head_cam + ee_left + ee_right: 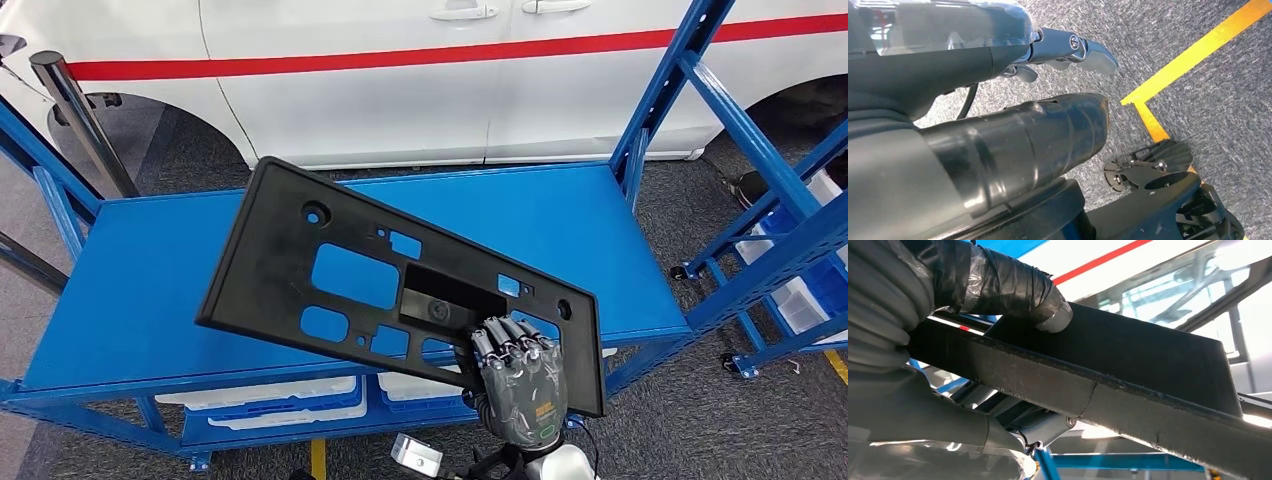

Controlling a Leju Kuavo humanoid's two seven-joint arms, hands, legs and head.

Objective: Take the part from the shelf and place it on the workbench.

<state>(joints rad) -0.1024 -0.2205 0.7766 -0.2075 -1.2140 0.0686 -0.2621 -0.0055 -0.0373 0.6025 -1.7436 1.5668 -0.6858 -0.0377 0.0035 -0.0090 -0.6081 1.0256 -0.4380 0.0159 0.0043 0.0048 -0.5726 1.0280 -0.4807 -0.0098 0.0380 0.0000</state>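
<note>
A flat black plastic part (340, 250) with several cut-outs hangs tilted above the blue shelf (140, 290), its left end higher. My right hand (515, 385) grips its near lower edge, fingers curled over the top face. In the right wrist view the thumb (1008, 287) presses on the part's dark underside (1128, 355). My left hand (998, 100) hangs beside my body over the grey floor, holding nothing; its silver fingertips (1083, 50) show in the left wrist view, and whether they are spread or curled is unclear.
A white car (430, 70) with a red stripe stands behind the shelf. Blue rack uprights (660, 90) rise at the right, with white bins (800, 290) beyond. White trays (280, 400) lie on the lower shelf level. Yellow floor tape (1198, 50) crosses the grey carpet.
</note>
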